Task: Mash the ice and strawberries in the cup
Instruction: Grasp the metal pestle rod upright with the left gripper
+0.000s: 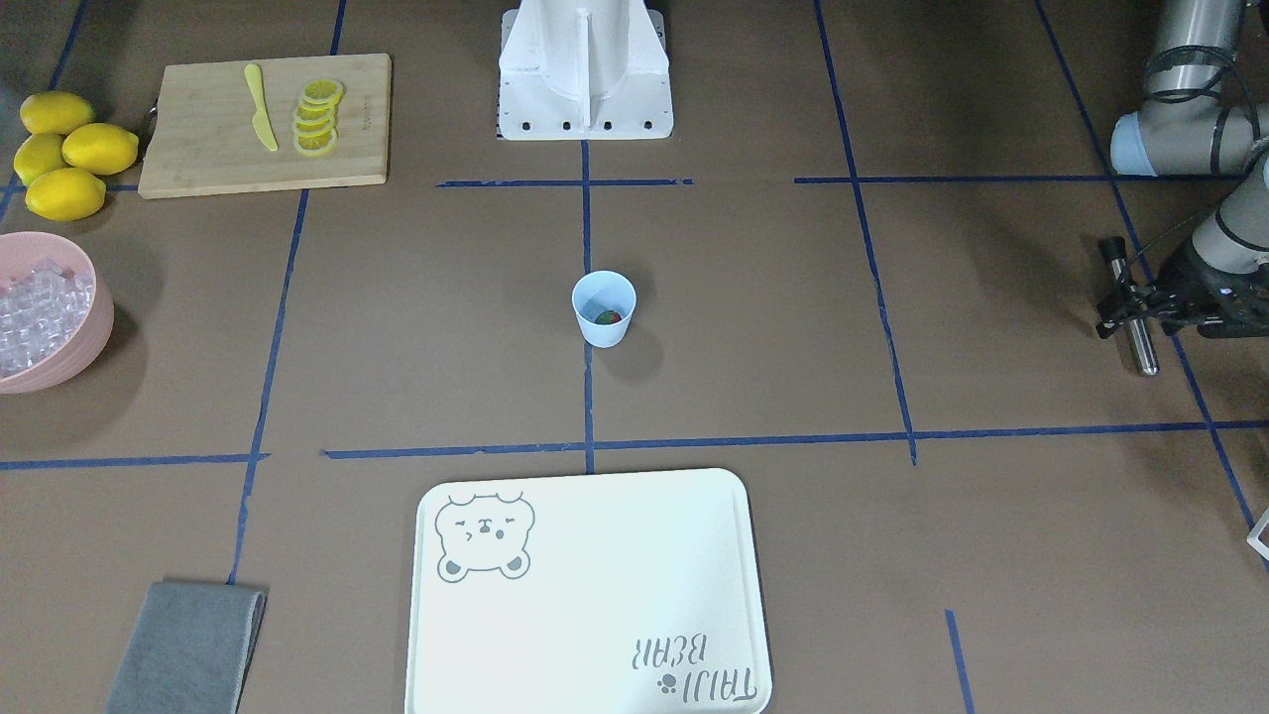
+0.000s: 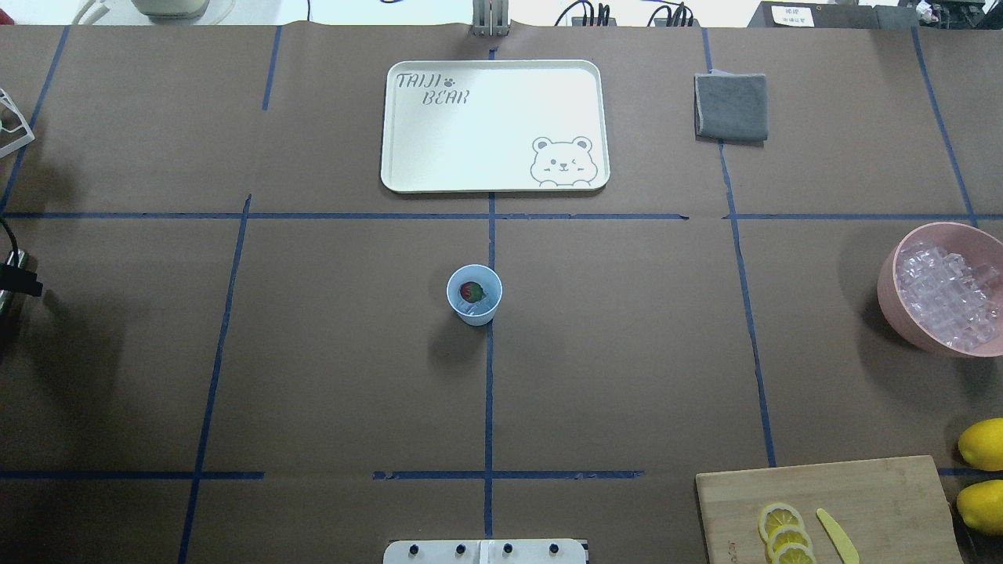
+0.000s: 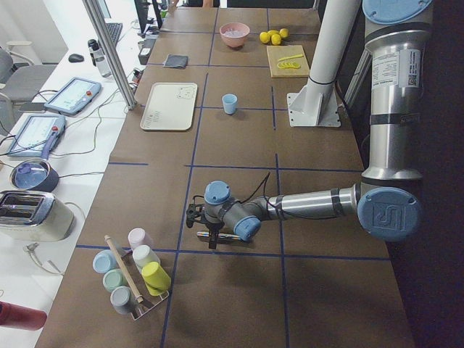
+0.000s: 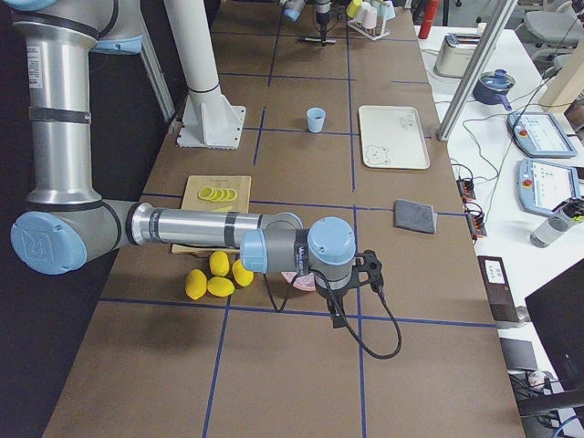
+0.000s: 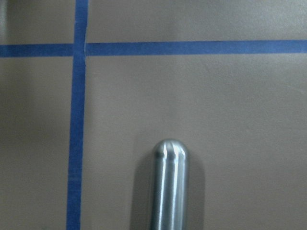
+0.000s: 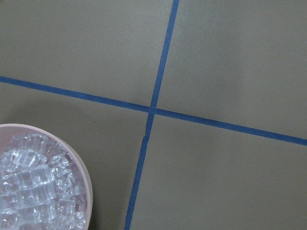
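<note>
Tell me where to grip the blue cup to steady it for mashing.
Grip the cup by its outer wall, upper half, level from the robot's right side. It stands upright and tapers downward; its mouth must stay free, since the left gripper is open over the metal muddler.

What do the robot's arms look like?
The left arm and right arm are shiny silver tubes with pale blue round joint caps bearing a logo. The left end effector and right end effector are black, with thin black cables.
</note>
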Robot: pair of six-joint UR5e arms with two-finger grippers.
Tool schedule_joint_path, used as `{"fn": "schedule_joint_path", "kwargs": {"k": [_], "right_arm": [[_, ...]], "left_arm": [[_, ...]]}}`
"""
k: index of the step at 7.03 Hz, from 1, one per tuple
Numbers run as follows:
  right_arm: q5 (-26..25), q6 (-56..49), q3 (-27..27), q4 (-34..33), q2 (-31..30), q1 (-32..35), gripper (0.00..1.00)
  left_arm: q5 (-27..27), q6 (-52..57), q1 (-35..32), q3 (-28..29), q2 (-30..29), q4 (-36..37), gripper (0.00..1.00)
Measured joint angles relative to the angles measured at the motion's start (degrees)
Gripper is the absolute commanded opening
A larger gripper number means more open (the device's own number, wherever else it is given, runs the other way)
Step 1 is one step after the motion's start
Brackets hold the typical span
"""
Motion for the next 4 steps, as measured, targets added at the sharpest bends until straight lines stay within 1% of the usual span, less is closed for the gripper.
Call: {"fn": "schedule_joint_path", "kwargs": {"k": [2,3,4], "right_arm": [[0.03,0.15,0.17,0.02,-0.01,0.01,1.00],[0.03,0.30,0.23,0.05,-0.01,0.01,0.99],[0.03,0.42,0.25,0.08,0.00,0.01,1.00]], "left_arm": [[-0.11,-0.03,-0.02,0.25,0.42,-1.62,0.80],[-0.30,-0.06,-0.06,0.30,0.53,-2.19,0.67],[-0.46,-0.07,-0.12,0.32,0.60,-2.45,0.56]]}}
